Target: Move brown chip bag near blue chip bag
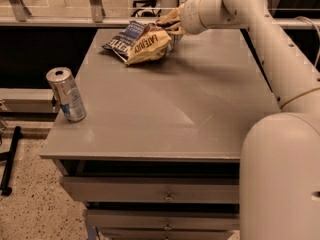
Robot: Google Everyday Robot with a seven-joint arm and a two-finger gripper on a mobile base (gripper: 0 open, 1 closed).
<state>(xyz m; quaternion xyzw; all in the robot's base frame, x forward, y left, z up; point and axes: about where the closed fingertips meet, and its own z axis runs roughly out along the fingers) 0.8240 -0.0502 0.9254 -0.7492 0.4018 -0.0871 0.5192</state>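
The crinkly tan-and-brown chip bag covers part of the dark navy chip bag. It is also held by the gripper at the far edge of the grey table.
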